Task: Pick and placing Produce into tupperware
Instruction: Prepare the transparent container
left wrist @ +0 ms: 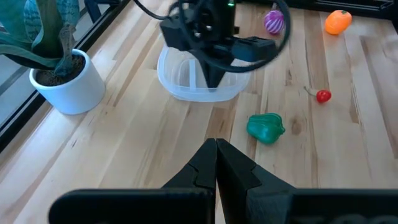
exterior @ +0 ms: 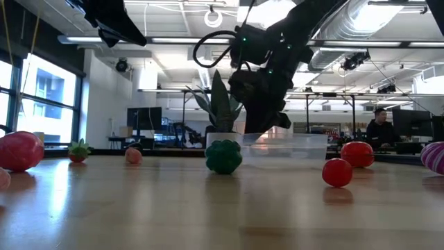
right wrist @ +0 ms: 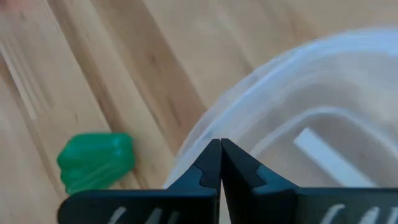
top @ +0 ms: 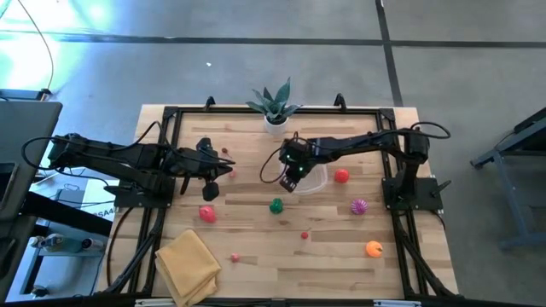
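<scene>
The right gripper hangs with its fingers pressed together, holding nothing, at the 9 o'clock rim of the clear tupperware, which sits near the table's centre, just at 6 o'clock of the potted plant; the container looks empty; the left gripper is likewise closed on nothing, well off toward 9 o'clock of the container, above the bare wooden table; the produce lies scattered outside: a green pepper at 7 o'clock of the container, a red tomato just at 3 o'clock, a spiky purple fruit at 4 o'clock, an orange piece farther toward 5 o'clock, a pink-red piece under the left gripper; a folded yellow cloth lies at the table's 7 o'clock corner.
</scene>
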{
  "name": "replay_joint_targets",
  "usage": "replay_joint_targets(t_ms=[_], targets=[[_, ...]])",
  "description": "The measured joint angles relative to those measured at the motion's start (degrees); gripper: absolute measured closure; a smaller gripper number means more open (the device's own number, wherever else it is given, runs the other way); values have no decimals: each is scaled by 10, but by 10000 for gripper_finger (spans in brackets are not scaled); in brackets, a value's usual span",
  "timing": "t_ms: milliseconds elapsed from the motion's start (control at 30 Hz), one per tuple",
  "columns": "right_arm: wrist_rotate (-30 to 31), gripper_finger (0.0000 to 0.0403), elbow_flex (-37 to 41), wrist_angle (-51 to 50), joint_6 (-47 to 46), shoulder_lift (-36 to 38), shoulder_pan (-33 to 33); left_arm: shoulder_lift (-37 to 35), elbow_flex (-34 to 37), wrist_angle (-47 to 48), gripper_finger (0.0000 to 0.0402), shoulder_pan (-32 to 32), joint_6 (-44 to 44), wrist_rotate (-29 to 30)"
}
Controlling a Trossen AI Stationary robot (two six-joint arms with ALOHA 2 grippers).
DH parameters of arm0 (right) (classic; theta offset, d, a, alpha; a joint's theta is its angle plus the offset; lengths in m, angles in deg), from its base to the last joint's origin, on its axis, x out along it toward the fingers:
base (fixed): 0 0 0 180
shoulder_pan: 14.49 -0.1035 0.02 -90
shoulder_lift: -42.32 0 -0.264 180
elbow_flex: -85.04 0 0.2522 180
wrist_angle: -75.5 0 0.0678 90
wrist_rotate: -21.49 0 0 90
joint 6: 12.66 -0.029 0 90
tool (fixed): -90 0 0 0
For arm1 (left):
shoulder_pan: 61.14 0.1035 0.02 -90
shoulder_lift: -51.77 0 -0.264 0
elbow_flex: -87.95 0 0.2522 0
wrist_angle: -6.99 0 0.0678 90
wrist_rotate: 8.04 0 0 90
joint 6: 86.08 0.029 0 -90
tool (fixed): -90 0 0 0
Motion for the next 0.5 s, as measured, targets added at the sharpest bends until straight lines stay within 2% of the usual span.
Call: replay_joint_targets(t_ms=[267,500], targets=[[-33,402,-4,38,8,-32,39,0,0,-1,401,0,-5,-1],[-34,402,-60,16,28,-69,42,0,0,1,401,0,-9,-2]])
